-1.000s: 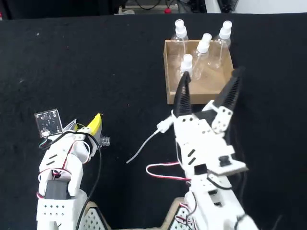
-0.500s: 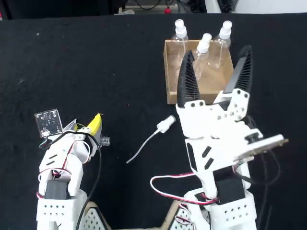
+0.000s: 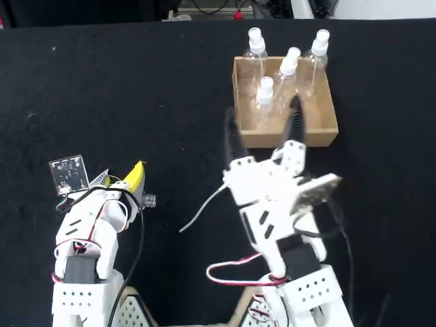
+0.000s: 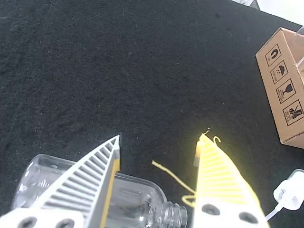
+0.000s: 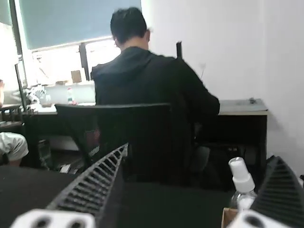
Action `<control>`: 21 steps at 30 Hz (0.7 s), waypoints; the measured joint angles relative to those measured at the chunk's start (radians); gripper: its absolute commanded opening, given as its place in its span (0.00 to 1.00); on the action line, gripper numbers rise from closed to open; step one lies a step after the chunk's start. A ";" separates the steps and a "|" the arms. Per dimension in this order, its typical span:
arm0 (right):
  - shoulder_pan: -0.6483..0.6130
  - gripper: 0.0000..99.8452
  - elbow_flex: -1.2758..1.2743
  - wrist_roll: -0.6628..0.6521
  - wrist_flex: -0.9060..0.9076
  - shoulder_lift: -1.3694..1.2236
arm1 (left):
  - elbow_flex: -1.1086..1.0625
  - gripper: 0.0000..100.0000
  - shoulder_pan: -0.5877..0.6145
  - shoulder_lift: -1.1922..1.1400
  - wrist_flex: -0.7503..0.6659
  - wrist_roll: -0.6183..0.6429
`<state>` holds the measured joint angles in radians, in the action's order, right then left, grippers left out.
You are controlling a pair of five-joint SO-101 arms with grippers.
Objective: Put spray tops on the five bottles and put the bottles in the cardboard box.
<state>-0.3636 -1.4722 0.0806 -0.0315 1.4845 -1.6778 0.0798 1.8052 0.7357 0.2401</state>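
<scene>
On the black bench [image 3: 136,82], far side, sits the cardboard box [image 3: 320,135] w/ four topped bottles [image 3: 265,92] standing inside. R tool [image 3: 262,109] hangs wide open over the box's near wall. L tool [image 4: 160,137] is open too, over a bare-necked bottle [image 4: 137,204] lying flat. Loose spray top [image 4: 287,192] lies nearby.

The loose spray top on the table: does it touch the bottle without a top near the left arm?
Apart. In the high view, bare black table shows between the tube of the spray top and the neck of the bottle.
</scene>
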 measured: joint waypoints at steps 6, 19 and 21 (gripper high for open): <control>-0.133 0.40 -0.008 0.000 0.181 0.000 | 0.000 0.25 0.000 0.000 0.000 0.000; -0.196 0.40 -0.026 0.133 0.279 -0.028 | 0.252 0.25 0.025 0.003 0.245 -0.074; -0.196 0.40 -0.025 0.133 0.279 -0.084 | 0.296 0.25 0.048 0.002 0.247 -0.087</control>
<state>-0.5600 -1.4968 0.2140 0.2478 1.4001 -1.3817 0.1274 1.8067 0.9828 0.1527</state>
